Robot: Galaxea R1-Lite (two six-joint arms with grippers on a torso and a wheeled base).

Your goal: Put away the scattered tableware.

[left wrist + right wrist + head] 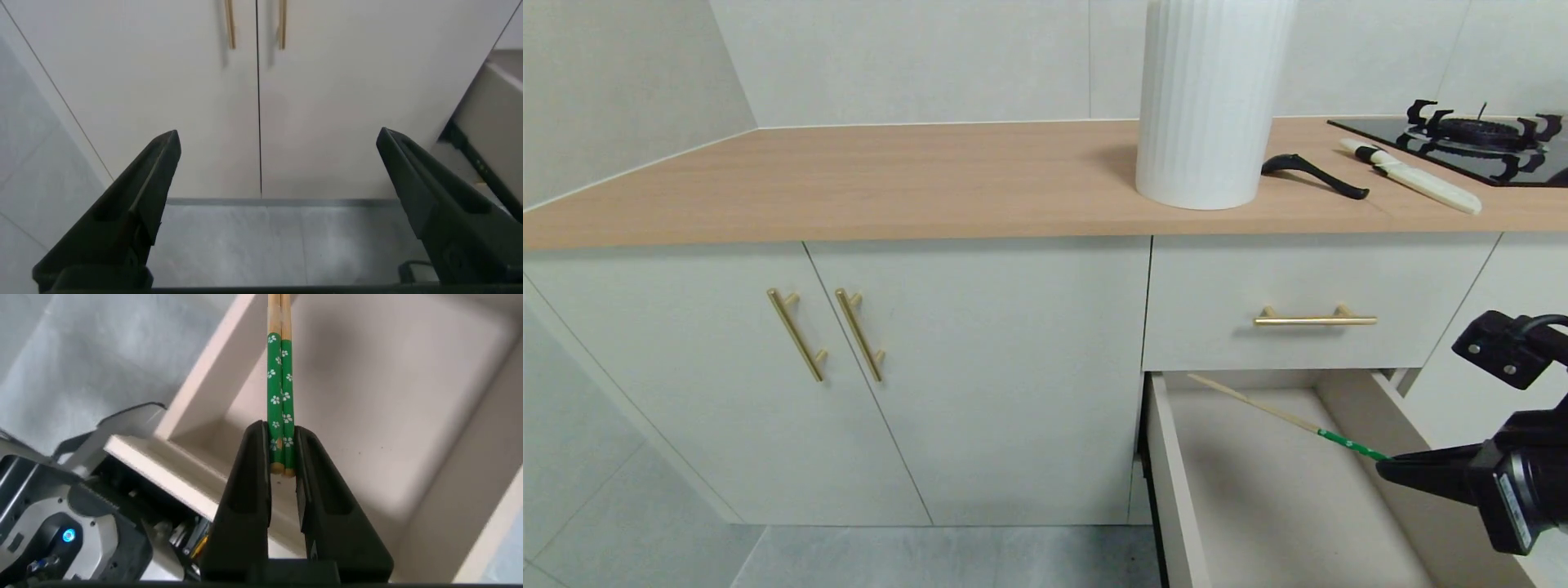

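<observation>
Pinching a pair of chopsticks [279, 376] by their green flowered ends, the R gripper [1384, 464] is hanging over the open drawer [1172, 482], sticks slanting toward the drawer's back-left corner. L gripper [278, 188] is sitting w/ fingers spread wide, nothing btwn them, facing the cupboard doors [327, 98] left of the drawer. Up above the drawer, a knife [1413, 178] and a black-handled tool [1319, 175] are lying on the counter [849, 180].
</observation>
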